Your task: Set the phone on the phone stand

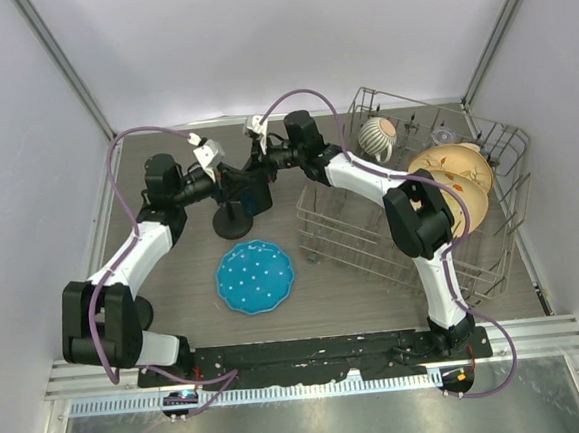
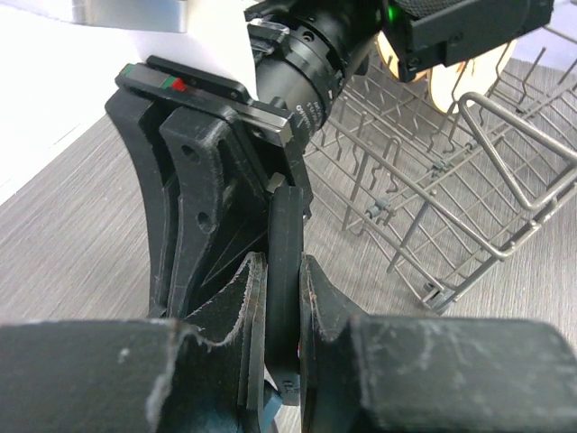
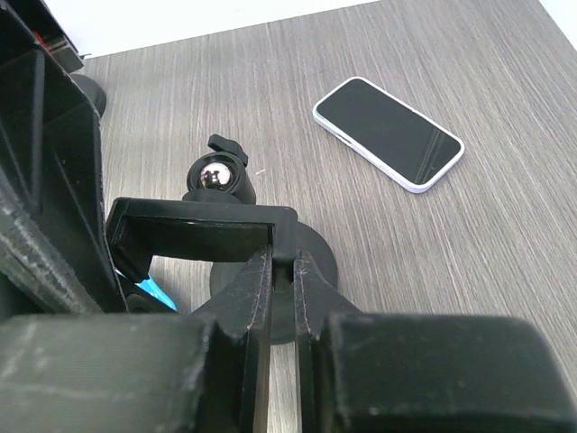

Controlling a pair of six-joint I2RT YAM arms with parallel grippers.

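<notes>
Both claws pinched narrow on phone stand [image 3: 216,176], neither on phone [image 3: 388,133]. Left claw [image 2: 284,266] clamps edge of thin black plate [image 2: 287,216]; right claw [image 3: 281,260] nips stand's bracket [image 3: 203,215]. Phone flat, screen up, on counter [image 3: 469,271], well apart from stand base, beyond right claw and off to its right in wrist view, long axis diagonal there. Overhead unclear: dark rectangle [image 1: 258,196] just right of stand is its plate, not phone. Right arm judged nearer

We see the phone [image 3: 389,133], white-edged with a dark screen, lying flat and face up on the wood-grain table [image 3: 505,271], apart from the phone stand [image 1: 233,221]. The black stand is upright on its round base, left of centre toward the far side, with a chrome ball joint [image 3: 215,174] below its cradle.
</notes>
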